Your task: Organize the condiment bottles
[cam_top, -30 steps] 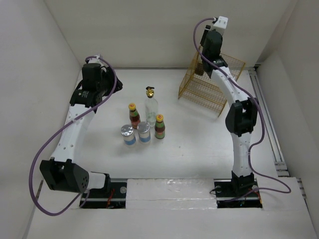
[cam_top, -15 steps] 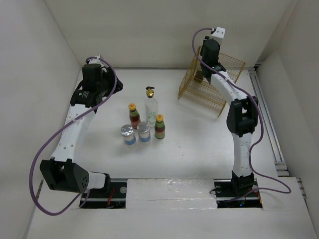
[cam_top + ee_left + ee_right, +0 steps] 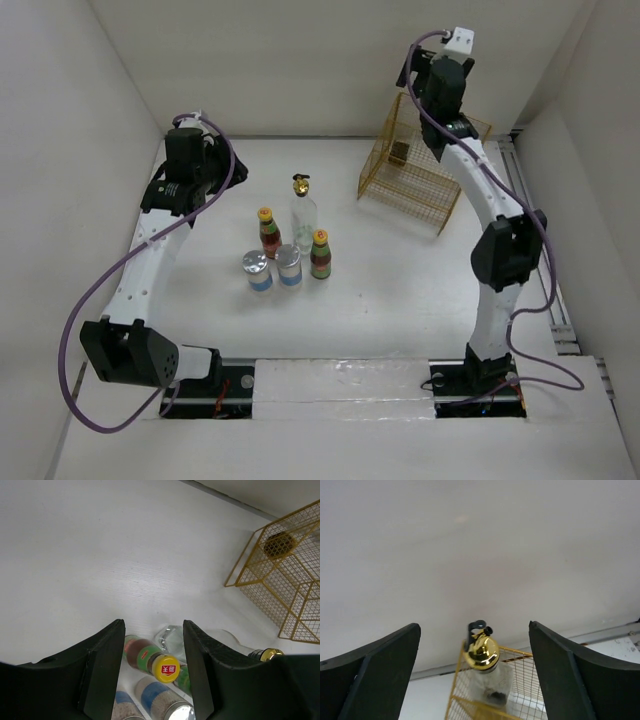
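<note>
Five condiment bottles stand grouped mid-table: a clear glass bottle [image 3: 303, 212] with a gold spout, two yellow-capped sauce bottles [image 3: 269, 232] [image 3: 320, 253], and two silver-lidded jars [image 3: 256, 270] [image 3: 289, 266]. A second glass bottle [image 3: 399, 152] stands in the far left corner of the yellow wire rack [image 3: 420, 185]. My left gripper [image 3: 213, 160] is open and empty, held above and left of the group; its view [image 3: 153, 625] shows a sauce bottle [image 3: 165, 668] between the fingers. My right gripper [image 3: 415, 75] is open and empty, high above the rack; its view [image 3: 473, 627] shows the gold spout [image 3: 482, 652] below.
The rack lies at the back right, near the back wall. A rail [image 3: 540, 240] runs along the table's right edge. White walls close in the left, back and right sides.
My right gripper has risen up and back from the rack, leaving the glass bottle standing inside it. The left arm and the five grouped bottles have not moved.
</note>
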Controlling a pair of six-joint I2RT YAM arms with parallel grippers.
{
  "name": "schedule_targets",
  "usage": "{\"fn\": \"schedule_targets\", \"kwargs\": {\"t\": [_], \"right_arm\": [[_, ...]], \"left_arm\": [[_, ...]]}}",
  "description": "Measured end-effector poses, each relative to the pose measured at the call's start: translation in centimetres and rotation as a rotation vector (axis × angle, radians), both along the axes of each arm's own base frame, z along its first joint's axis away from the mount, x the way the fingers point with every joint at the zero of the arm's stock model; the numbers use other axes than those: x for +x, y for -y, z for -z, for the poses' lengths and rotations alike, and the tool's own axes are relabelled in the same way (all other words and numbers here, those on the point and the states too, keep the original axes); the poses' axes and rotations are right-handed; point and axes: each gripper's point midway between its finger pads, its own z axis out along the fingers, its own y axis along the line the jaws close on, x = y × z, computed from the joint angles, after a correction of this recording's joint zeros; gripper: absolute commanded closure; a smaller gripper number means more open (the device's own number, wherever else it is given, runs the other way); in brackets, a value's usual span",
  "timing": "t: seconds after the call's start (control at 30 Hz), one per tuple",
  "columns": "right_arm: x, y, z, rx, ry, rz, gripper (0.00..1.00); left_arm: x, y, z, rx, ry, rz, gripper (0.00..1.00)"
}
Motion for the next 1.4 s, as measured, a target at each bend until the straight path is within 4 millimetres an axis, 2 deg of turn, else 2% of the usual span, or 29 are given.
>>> {"fn": "schedule_targets", "kwargs": {"t": [0.03,0.07,0.1,0.13,0.17,0.23,0.27,0.3,0.33,0.4,0.43,0.47,0.5,0.57,0.67,0.8,1.0,1.17,1.4], "right_arm": [[-1.0,-0.1,-1.3,-0.001,0.012,-0.016,0.14],[-2.2,-0.4,-2.6,-0.003,0.024,-0.036,0.26],[-3.6,-0.7,-3.9,-0.005,0.036,-0.058,0.64],[-5.3,-1.1,-4.9,-0.009,0.049,-0.088,0.82],[-7.3,-1.8,-5.6,-0.009,0.053,-0.130,0.92],[-12.1,-4.0,-6.2,-0.013,0.059,-0.244,1.00],[-13.3,-4.8,-6.0,-0.016,0.052,-0.273,1.00],[-15.4,-6.3,-5.7,-0.018,0.048,-0.334,1.00],[-17.4,-8.1,-4.9,-0.026,0.032,-0.399,0.92],[-21.4,-11.8,-2.4,-0.047,-0.008,-0.547,0.69],[-23.3,-13.7,-0.7,-0.064,-0.040,-0.632,0.54],[-25.0,-15.4,0.9,-0.078,-0.074,-0.711,0.32],[-26.4,-16.9,2.4,-0.095,-0.105,-0.784,0.26],[-28.3,-18.9,5.1,-0.124,-0.160,-0.894,0.17],[-29.5,-21.1,7.6,-0.153,-0.215,-0.997,0.13],[-29.9,-23.7,10.1,-0.186,-0.255,-1.083,0.10],[-28.1,-27.3,12.3,-0.211,-0.269,-1.139,0.10],[-26.4,-28.9,13.1,-0.219,-0.254,-1.138,0.10],[-24.8,-30.1,14.4,-0.233,-0.232,-1.090,0.22]], "left_arm": [[0.0,0.0,0.0,0.000,0.000,0.000,0.54],[0.0,0.0,0.0,0.000,0.001,0.000,0.56],[0.0,0.0,-0.2,0.000,0.003,0.000,0.58],[0.1,0.0,-0.3,0.001,0.005,-0.001,0.63],[0.2,0.0,-0.6,0.001,0.014,-0.001,0.75],[0.6,-0.1,-1.4,0.002,0.031,-0.009,1.00],[0.8,-0.1,-2.0,0.002,0.044,-0.012,1.00],[1.1,-0.2,-2.5,0.007,0.056,-0.014,1.00],[1.3,-0.3,-3.1,0.008,0.068,-0.017,1.00],[1.7,-0.3,-4.1,0.005,0.091,-0.021,0.97],[1.8,-0.3,-4.5,0.005,0.101,-0.022,0.92],[1.9,-0.3,-4.7,0.005,0.105,-0.024,0.87],[2.0,-0.3,-4.9,0.005,0.109,-0.025,0.80],[2.1,-0.3,-5.0,0.005,0.113,-0.028,0.76],[2.2,-0.3,-4.8,0.005,0.107,-0.028,0.73],[2.3,-0.2,-4.7,0.002,0.102,-0.026,0.73],[2.3,-0.2,-4.7,-0.001,0.102,-0.024,0.73],[2.2,0.0,-4.7,-0.005,0.101,-0.016,0.73],[2.1,0.3,-4.3,-0.011,0.092,-0.001,0.73]]}}
